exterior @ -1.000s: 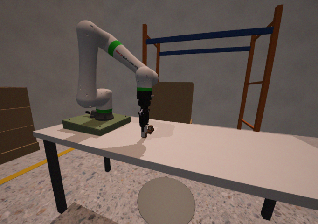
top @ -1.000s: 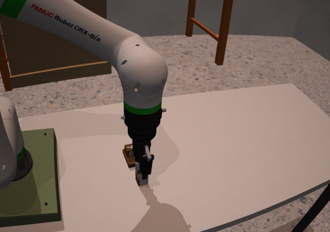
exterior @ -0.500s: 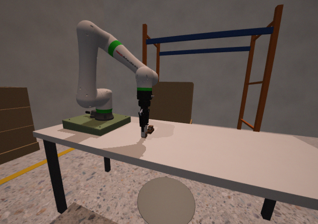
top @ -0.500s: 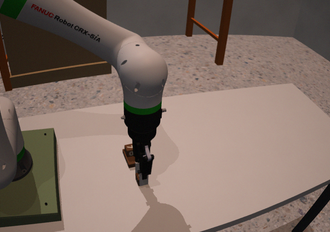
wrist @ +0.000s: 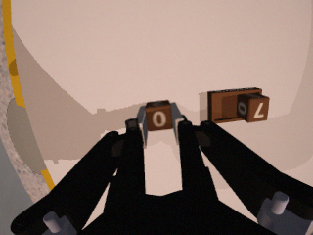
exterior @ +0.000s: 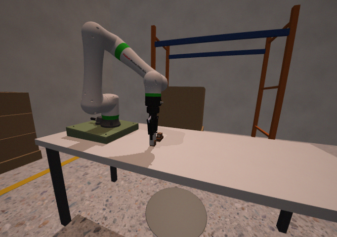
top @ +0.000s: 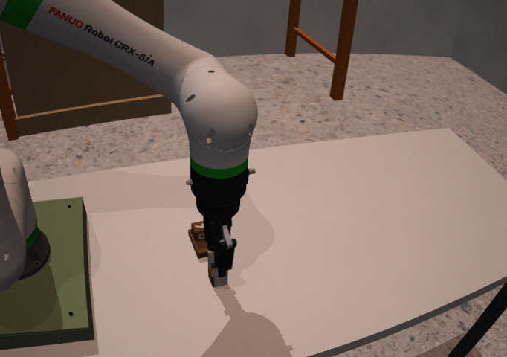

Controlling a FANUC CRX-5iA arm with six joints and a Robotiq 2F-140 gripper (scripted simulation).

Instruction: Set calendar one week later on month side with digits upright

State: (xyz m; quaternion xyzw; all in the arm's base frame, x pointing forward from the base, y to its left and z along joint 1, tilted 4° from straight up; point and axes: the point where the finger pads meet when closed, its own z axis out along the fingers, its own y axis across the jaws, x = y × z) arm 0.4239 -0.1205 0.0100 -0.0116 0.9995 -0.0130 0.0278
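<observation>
My jaws were clamped on the zero cube (wrist: 158, 117), outside and just beside the tray (wrist: 223, 106), low over the desk (top: 368, 219). It looked small, light, rigid and smooth, so I judged flat opposite side faces the safest hold.

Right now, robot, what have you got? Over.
Gripper shut on the 0 cube, outside the tray. 7 cube in tray. Nothing in the way.

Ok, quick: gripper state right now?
Gripper: closed on the cube showing 0, outside the tray.
</observation>
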